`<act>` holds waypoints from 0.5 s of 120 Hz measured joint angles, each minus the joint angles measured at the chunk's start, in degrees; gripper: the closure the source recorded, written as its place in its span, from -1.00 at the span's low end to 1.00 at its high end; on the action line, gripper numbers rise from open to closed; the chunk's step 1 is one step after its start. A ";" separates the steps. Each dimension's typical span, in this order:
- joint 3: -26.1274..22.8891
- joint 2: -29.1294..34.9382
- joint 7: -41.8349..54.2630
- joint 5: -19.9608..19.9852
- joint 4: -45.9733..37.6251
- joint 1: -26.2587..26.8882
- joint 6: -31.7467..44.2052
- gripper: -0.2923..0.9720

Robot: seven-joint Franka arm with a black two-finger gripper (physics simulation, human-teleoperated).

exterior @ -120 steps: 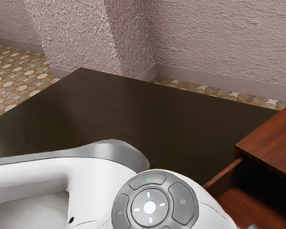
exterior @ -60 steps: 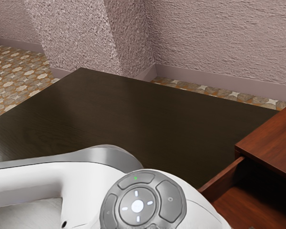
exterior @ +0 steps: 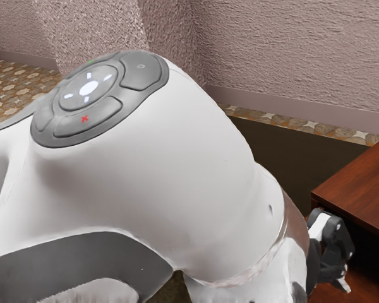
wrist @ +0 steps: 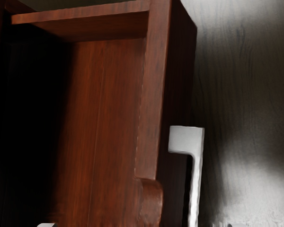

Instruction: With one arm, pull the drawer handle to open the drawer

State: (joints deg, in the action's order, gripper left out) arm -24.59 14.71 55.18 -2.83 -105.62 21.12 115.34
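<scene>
The drawer is reddish-brown wood and stands pulled out of its cabinet, its dark inside open to the wrist view. A pale metal handle is fixed to the outer face of the drawer's front panel, right under my hand. In the exterior view my white arm fills the left and middle. The hand's end hangs just below the cabinet's top edge, at the drawer's opening.
The cabinet stands on a dark wooden table, which also lies beyond the handle. Textured pink walls and a patterned floor lie behind the table.
My arm has swung up and across the exterior view, and now covers most of the table that was visible before. The drawer at the lower right is now largely behind the hand.
</scene>
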 joint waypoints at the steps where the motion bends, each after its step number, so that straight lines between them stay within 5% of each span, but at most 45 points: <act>1: 0.32 -0.04 -0.01 0.08 0.64 -0.04 -0.68 -0.13; 21: 5.84 -3.02 0.07 0.51 15.15 -9.80 -16.77 -0.35; 41: 21.35 -8.58 0.59 0.88 23.68 -18.02 -27.32 -0.45; 60: 22.15 -11.89 0.98 2.45 26.25 -26.96 -31.77 -0.50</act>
State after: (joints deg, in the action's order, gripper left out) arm -2.45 2.83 56.16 -0.38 -79.36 -5.84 83.57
